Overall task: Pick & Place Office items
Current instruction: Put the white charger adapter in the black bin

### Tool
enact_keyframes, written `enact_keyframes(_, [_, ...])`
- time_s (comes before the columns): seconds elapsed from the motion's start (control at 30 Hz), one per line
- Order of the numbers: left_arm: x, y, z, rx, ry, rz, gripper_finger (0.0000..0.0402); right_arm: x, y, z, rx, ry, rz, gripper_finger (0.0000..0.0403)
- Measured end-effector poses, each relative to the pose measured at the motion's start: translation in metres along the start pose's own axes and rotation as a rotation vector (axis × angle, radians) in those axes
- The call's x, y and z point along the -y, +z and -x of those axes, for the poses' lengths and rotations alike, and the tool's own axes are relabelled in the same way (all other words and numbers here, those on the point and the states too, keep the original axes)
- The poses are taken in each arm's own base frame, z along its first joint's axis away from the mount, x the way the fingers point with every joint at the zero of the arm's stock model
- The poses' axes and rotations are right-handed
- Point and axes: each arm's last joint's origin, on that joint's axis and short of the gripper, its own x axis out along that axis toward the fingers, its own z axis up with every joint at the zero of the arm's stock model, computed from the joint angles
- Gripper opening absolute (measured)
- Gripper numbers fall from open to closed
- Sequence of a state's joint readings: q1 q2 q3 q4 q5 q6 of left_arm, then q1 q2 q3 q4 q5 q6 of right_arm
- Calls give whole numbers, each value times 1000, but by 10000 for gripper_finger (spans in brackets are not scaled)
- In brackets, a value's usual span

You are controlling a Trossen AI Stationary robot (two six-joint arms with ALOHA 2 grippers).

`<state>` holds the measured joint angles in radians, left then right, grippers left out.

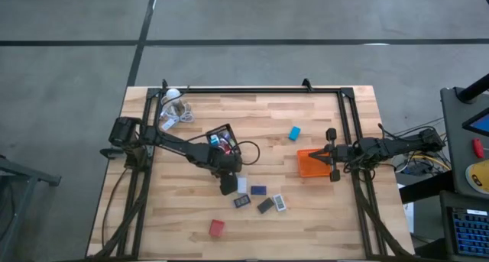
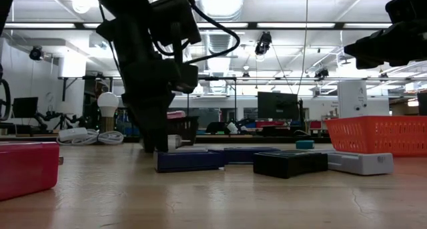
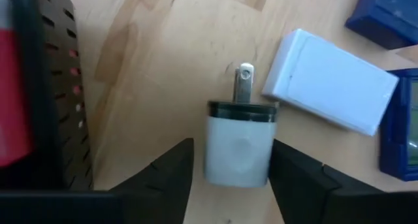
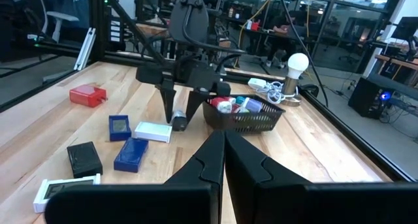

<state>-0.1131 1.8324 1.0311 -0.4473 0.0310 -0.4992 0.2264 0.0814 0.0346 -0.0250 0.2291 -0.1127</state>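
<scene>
Two fingers of left end effector (image 3: 230, 178) flank white plug (image 3: 239, 142) on worktop (image 3: 163, 67) beside black tray (image 3: 55, 87), partly open, not yet gripped. Right end effector (image 4: 222, 155) shut, idle. Risk: plug tipped by off-centre closure.

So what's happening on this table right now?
The left end effector is down on the table beside the black mesh tray, its fingers straddling a white plug adapter, a narrow gap showing on one side only. Other office items lie nearby. The right end effector waits shut by the orange tray.
</scene>
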Motion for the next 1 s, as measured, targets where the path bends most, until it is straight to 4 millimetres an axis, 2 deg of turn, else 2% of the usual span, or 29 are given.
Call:
enact_keyframes(0.27, [0,1,0,7,-3,3,141,0,0,0,0,0,0,9])
enact_keyframes(0.7, [0,2,1,10,-9,12,145,0,0,0,0,0,0,9])
enact_keyframes(1.0, [12,24,23,27,-22,42,145,0,0,0,0,0,0,9])
